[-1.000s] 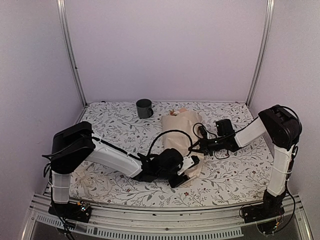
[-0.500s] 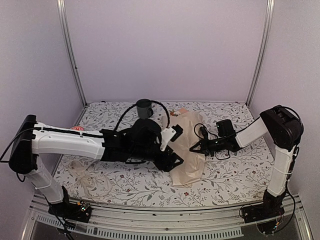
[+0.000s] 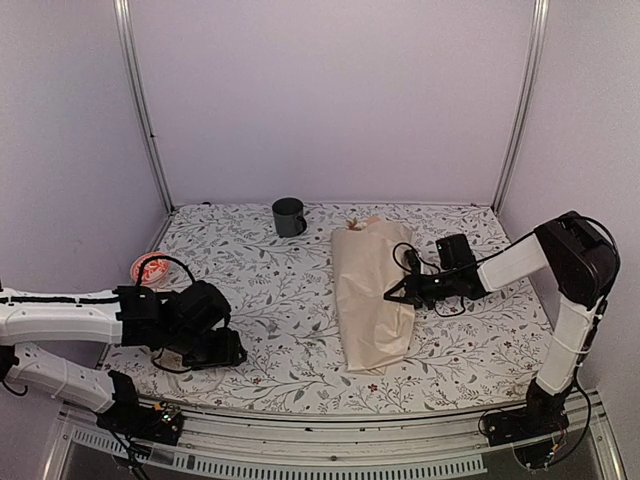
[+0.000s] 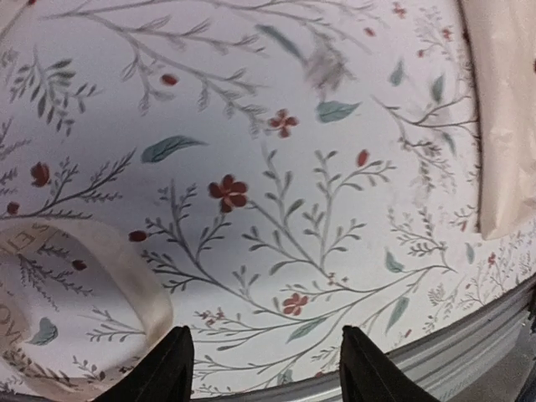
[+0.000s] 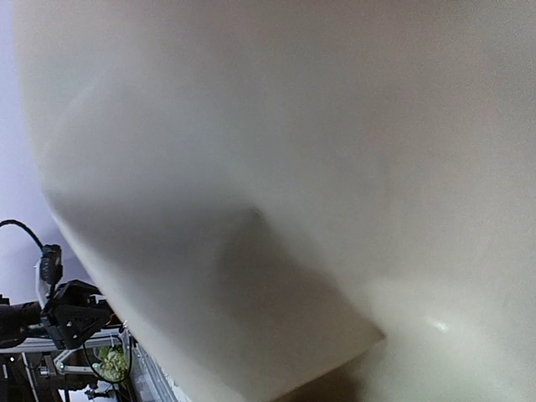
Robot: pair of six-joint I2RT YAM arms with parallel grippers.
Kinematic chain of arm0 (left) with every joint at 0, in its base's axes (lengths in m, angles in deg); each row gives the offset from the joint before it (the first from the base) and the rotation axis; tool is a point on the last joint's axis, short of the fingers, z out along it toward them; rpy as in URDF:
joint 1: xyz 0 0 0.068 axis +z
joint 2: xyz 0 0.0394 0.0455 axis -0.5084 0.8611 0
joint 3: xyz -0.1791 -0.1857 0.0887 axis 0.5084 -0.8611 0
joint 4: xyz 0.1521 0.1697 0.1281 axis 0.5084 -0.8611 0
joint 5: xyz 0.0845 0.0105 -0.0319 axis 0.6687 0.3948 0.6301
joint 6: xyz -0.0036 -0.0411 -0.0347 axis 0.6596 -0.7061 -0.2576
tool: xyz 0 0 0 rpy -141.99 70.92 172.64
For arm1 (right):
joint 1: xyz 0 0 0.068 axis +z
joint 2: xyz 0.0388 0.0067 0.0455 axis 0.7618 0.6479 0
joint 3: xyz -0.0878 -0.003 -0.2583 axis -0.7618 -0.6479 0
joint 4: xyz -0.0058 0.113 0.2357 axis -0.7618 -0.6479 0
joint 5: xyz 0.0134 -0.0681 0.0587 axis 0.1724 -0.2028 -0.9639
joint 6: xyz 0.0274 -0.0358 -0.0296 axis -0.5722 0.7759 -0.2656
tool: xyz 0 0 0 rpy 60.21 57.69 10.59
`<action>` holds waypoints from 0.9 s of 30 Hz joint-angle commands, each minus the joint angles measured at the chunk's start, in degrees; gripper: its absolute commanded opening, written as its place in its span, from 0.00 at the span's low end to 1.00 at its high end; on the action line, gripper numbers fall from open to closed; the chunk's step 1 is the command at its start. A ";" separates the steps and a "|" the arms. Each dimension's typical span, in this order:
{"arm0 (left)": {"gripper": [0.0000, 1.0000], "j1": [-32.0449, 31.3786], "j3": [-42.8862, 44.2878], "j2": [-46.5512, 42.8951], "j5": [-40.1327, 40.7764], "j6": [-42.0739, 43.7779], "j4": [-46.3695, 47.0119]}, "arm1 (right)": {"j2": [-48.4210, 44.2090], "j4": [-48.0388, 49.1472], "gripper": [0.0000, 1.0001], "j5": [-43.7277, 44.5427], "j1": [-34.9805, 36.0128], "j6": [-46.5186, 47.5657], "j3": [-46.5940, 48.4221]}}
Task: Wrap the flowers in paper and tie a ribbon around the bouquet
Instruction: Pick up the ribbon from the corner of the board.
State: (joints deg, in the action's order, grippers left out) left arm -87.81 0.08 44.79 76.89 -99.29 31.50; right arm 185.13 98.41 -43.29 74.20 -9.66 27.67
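From above, the bouquet (image 3: 365,300) lies centre-right, wrapped, right claw (image 3: 393,293) closed against its right edge, left claw (image 3: 232,352) near-left; left wrist — jaws wide, empty, ribbon (image 4: 138,280) just left of them; right wrist — mostly paper (image 5: 335,167); likely next: pinch ribbon for tying.

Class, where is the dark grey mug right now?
In the top view, the dark grey mug stands near the far edge of the floral table, just left of the cream paper bouquet.

Tucked inside paper (image 3: 372,300), all but 12 o'clock tips of flowers (image 3: 350,224). Cropped at left-wrist view's 8 o'clock, ribbon (image 4: 138,280).
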 commanded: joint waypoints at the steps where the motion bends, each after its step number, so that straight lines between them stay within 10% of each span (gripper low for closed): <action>1: 0.63 -0.41 -3.27 0.99 6.13 -11.34 -5.66 | -3.36 -2.00 0.00 0.82 0.05 2.28 -0.26; 14: 0.64 7.23 -9.66 7.97 7.10 -3.16 10.83 | -5.91 -4.66 0.00 1.24 0.03 4.22 -0.51; 16: 0.54 9.09 -9.66 9.65 8.02 -0.85 13.63 | -6.35 -5.19 0.00 1.46 0.03 4.36 -0.50; 20: 0.00 10.01 -6.31 10.84 7.51 6.28 18.94 | -7.36 -6.38 0.00 2.17 0.03 4.97 -0.81; 27: 0.00 -3.20 28.49 7.06 27.36 33.64 8.05 | -7.19 -7.48 0.00 3.44 0.00 5.81 -1.08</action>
State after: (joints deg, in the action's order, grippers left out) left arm -82.19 8.54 55.16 90.40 -85.48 40.26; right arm 179.49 91.13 -41.06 74.20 -5.47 27.35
